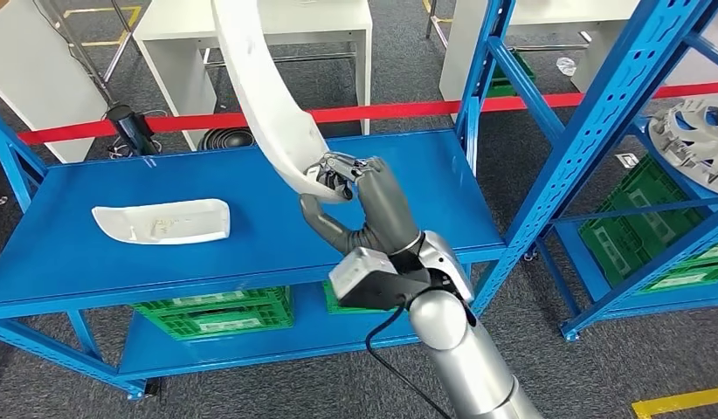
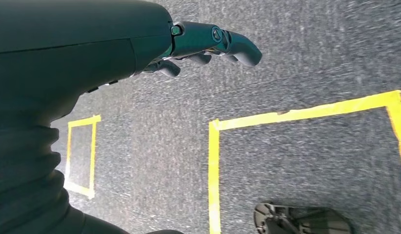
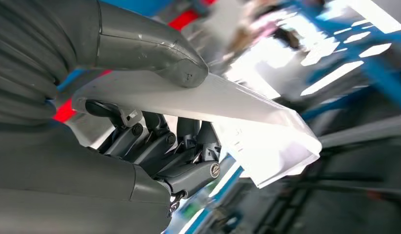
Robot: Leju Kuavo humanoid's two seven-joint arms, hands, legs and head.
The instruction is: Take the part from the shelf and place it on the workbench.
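My right hand (image 1: 360,205) grips the lower end of a long curved white part (image 1: 268,96), holding it upright above the middle of the blue workbench (image 1: 408,209). In the right wrist view the thumb (image 3: 154,53) presses on one face of the white part (image 3: 228,102) and the dark fingers (image 3: 159,146) wrap the other. A second white part (image 1: 163,221) lies flat on the bench's left side. My left hand (image 2: 208,44) hangs over the grey floor, its fingers apart and holding nothing.
A blue shelf frame (image 1: 591,131) stands at the right with a grey wheel cover (image 1: 696,144) and green crates (image 1: 652,209). More green crates (image 1: 216,316) sit under the bench. A red barrier tape (image 1: 198,120) and white tables (image 1: 251,35) lie behind. Yellow floor tape (image 2: 214,170) marks squares.
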